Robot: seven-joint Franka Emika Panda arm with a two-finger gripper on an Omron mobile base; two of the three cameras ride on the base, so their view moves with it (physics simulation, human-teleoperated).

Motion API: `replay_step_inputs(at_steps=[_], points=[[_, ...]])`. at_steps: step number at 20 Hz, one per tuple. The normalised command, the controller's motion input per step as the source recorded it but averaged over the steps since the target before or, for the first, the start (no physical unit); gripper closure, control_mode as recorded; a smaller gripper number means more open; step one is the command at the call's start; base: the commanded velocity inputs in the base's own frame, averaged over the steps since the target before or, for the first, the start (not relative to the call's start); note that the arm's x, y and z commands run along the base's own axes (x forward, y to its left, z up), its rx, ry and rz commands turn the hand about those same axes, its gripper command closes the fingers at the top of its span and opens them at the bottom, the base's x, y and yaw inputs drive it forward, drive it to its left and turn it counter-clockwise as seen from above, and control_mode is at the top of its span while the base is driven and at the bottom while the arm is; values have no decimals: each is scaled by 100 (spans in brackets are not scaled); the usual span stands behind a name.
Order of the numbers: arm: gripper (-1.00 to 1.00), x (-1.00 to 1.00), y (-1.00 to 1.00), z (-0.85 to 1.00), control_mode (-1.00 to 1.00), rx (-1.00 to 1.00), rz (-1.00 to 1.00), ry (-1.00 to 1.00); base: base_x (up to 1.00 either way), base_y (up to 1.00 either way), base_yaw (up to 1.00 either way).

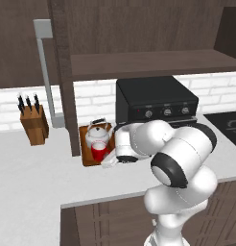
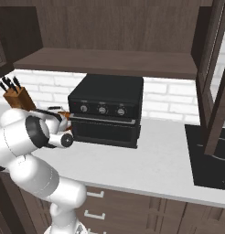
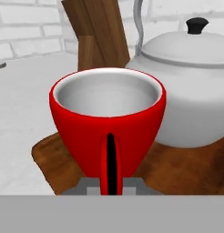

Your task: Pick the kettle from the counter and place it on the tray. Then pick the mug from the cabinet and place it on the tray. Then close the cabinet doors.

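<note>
The red mug [image 3: 107, 118] stands upright on the near end of the reddish-brown tray [image 3: 186, 168], its handle turned toward my hand. My gripper [image 3: 112, 186] is shut on the mug, a fingertip tight on either side of the handle. The white-grey kettle [image 3: 191, 91] sits on the same tray just behind the mug, almost touching it. From the left base view, the mug [image 1: 98, 152] is in front of the kettle [image 1: 98, 133] on the tray [image 1: 85, 159], and my gripper [image 1: 108, 158] is at its right side. The left cabinet door [image 1: 62, 72] stands open above the tray.
A black countertop oven [image 1: 156, 101] stands right of the tray, close behind my arm. A wooden knife block [image 1: 33, 122] is on the counter [image 1: 33, 178] to the left. The right cabinet door [image 2: 215, 82] hangs open over a dark stovetop [image 2: 210, 155]. The cabinet shelf [image 1: 148, 62] runs above the oven.
</note>
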Motion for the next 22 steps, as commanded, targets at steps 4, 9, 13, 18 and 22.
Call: replay_step_inputs(at_steps=[4, 9, 13, 18, 22], points=[[100, 29, 0, 0, -100, 2, 0, 0, 0, 0, 0], [100, 18, 0, 0, -100, 1, 0, 0, 0, 0, 0], [100, 0, 0, 0, -100, 0, 0, 0, 0, 0, 0], [-100, -1, 0, 0, -100, 0, 0, 1, 0, 0, 0], [-100, -5, -1, 0, -100, 0, 0, 0, 0, 0, 0]])
